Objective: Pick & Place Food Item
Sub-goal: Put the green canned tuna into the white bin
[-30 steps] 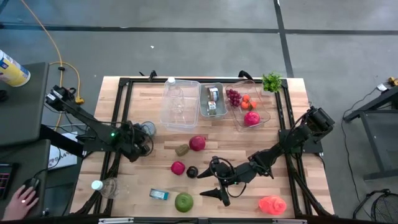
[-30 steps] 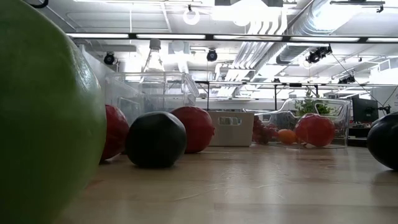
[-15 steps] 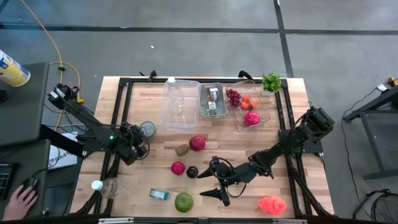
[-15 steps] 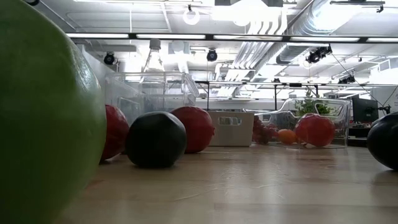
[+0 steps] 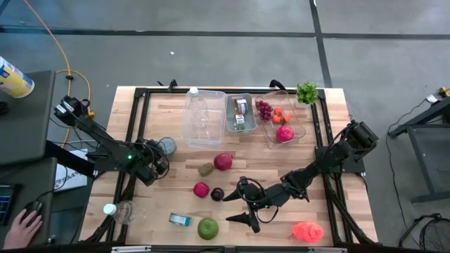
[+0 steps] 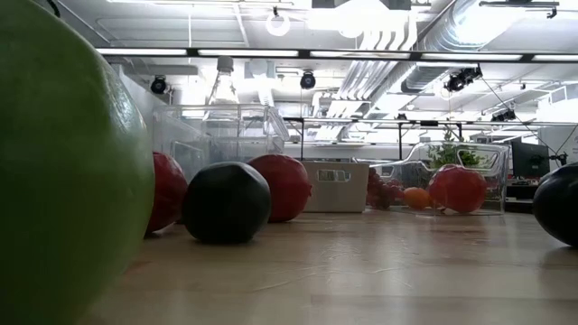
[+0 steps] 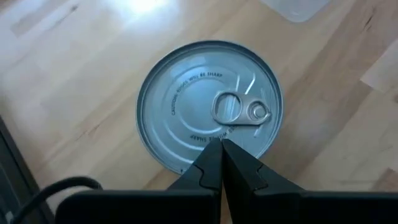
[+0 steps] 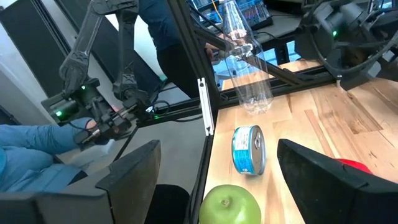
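Note:
A silver can [image 5: 166, 145] with a pull-tab lid [image 7: 208, 106] stands upright at the table's left. My left gripper [image 7: 221, 144] is shut, its tips over the lid's near edge. My right gripper [image 5: 237, 209] hangs open and empty near the table's front middle, beside a dark plum [image 5: 217, 194]. Loose on the wood lie a red apple [image 5: 223, 161], a brown kiwi [image 5: 205, 169], a smaller red fruit [image 5: 201, 189], a green apple [image 5: 207, 228] and a blue tin [image 8: 248, 150] on its side. My left gripper comes at the can slanting down from the near left, with its shut fingertips [image 7: 213, 155] over the lid just inside the rim. Whether they touch the lid I cannot tell.
Along the far edge stand a clear bin [image 5: 204, 116], a metal tray [image 5: 240, 112] and a clear bin of fruit [image 5: 281, 121], with a green herb [image 5: 306, 92] beside it. An empty bottle [image 5: 119, 211] stands near left, and a pink item [image 5: 307, 230] sits near right. A person's hand [image 5: 20, 225] shows beyond the table's left.
My left arm has drawn slightly toward the table's left edge and its wrist has rolled a little, fingers staying shut by the can. The can and the fruit have not moved.

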